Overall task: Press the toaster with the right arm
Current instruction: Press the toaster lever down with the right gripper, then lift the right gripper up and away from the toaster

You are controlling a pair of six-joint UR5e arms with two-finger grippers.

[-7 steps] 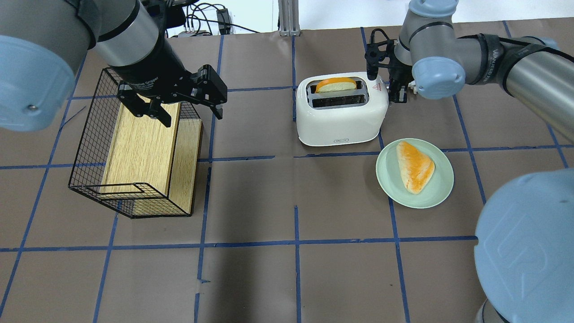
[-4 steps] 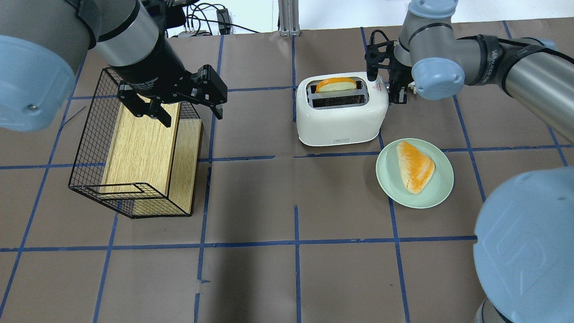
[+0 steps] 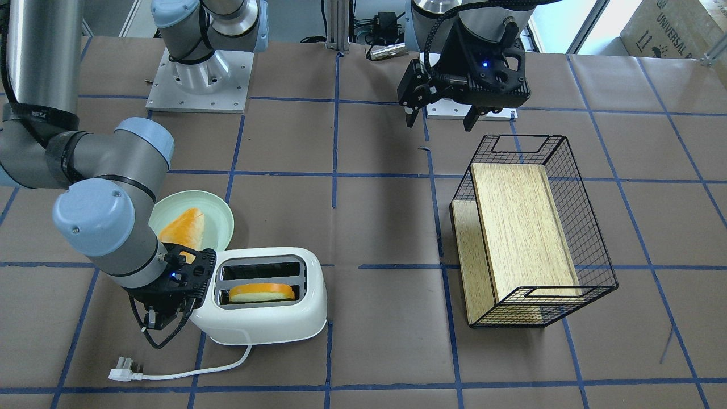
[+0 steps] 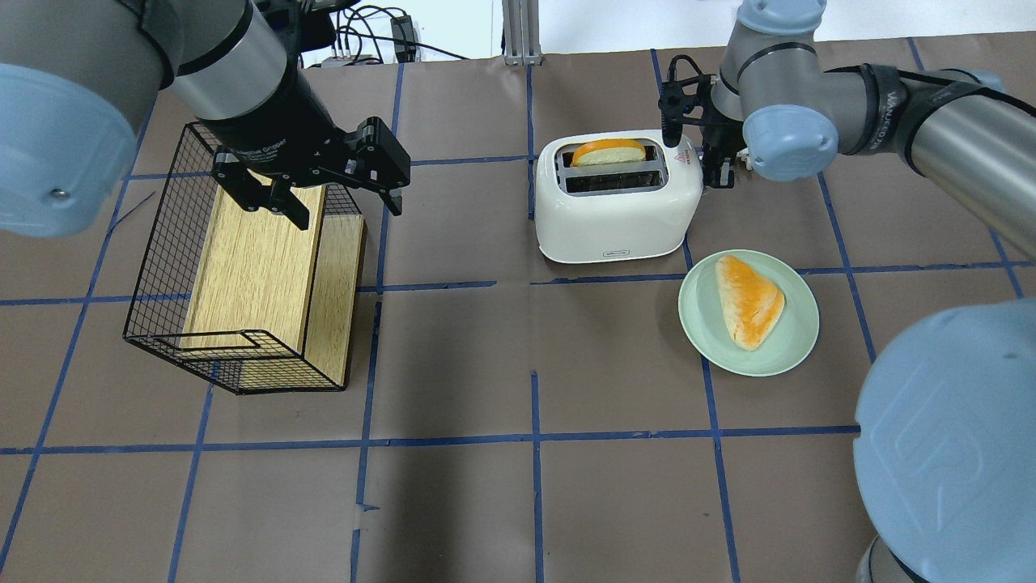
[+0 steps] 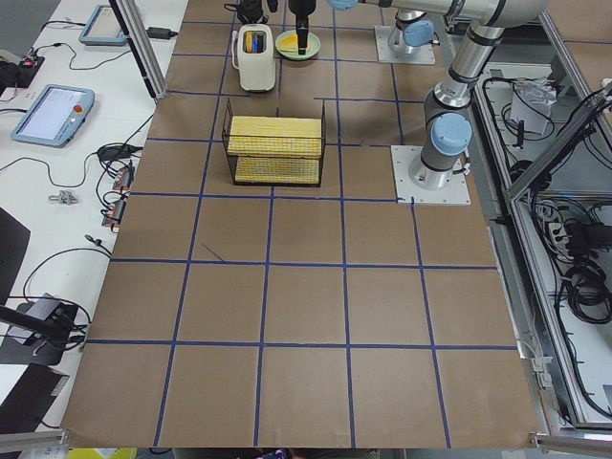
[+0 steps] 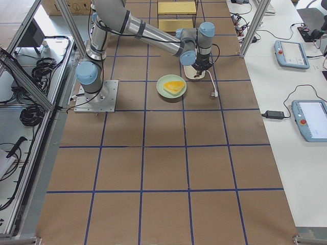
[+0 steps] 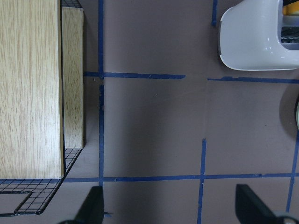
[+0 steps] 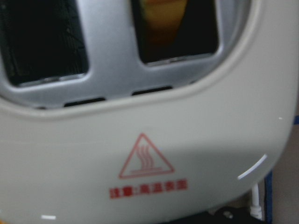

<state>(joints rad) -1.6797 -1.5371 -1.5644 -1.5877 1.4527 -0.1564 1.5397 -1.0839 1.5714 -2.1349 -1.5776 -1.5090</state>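
Toaster (image 3: 267, 324) cord (image 3: 170, 375) shows from the front, hidden overhead.

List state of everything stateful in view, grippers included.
toaster: bread slice sticking up from one slot, other slot empty.
plug: unplugged, lying on the table.
right gripper: at the toaster's end; open or shut, cannot tell.
left gripper: open, empty.
plate: holds one bread wedge.
wire basket: holds a wooden box.
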